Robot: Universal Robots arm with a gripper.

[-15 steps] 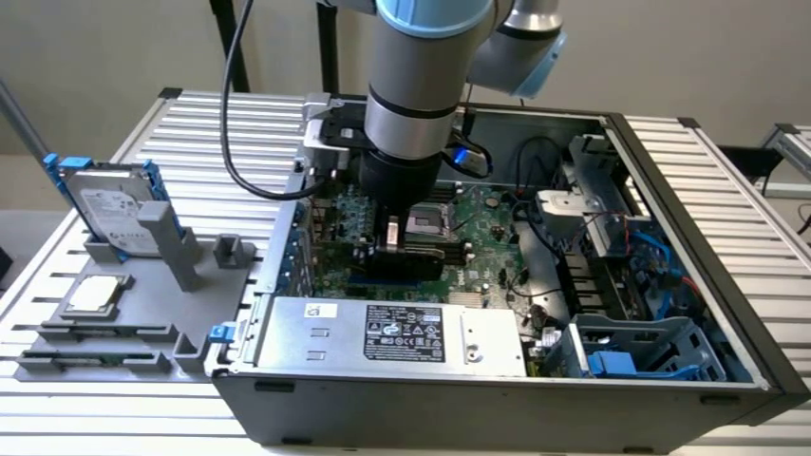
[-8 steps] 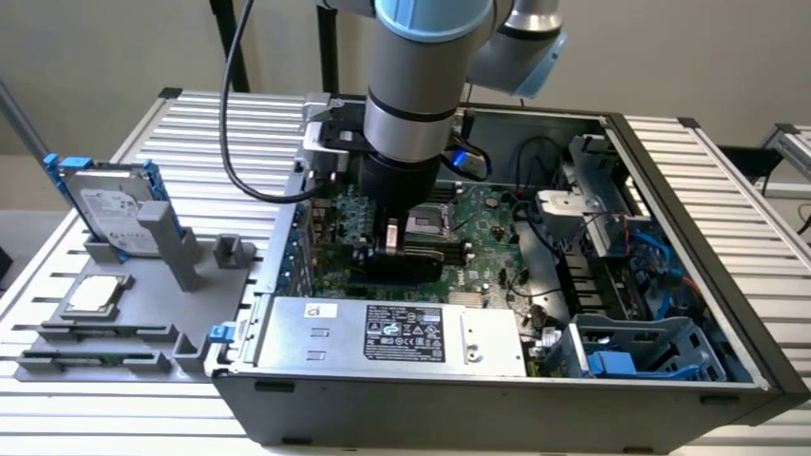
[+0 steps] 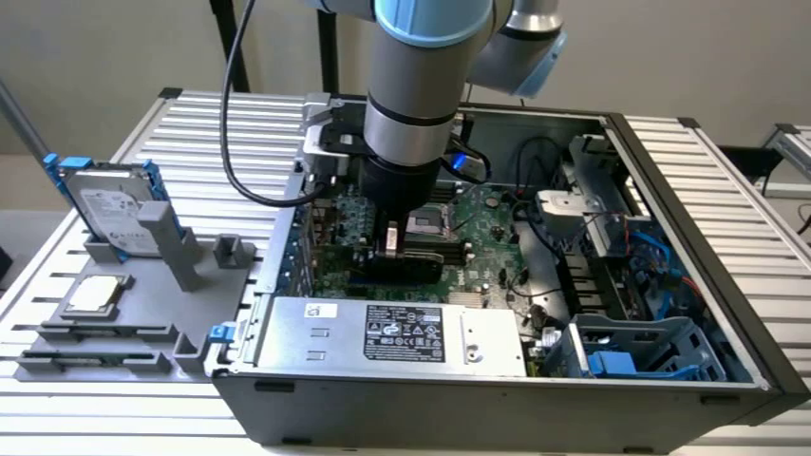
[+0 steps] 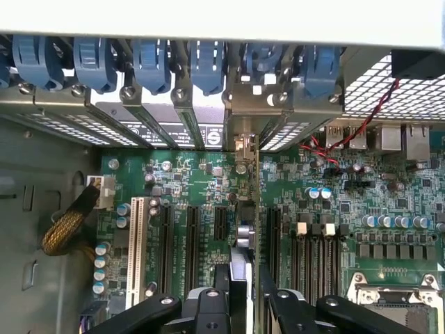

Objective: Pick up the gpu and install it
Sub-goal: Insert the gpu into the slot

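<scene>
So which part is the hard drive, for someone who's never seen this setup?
Start at the open computer case; on the exterior view's left stands a grey fixture. The hard drive stands upright at its back: silver, white-labelled, with blue rails, unlike the small square chip lying flat.

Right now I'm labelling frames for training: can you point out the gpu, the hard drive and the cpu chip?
gpu (image 3: 408, 255), exterior view, black cooler face.
hard drive (image 3: 112, 211), exterior view, silver top plate.
cpu chip (image 3: 97, 295), exterior view, centre of lid.
</scene>
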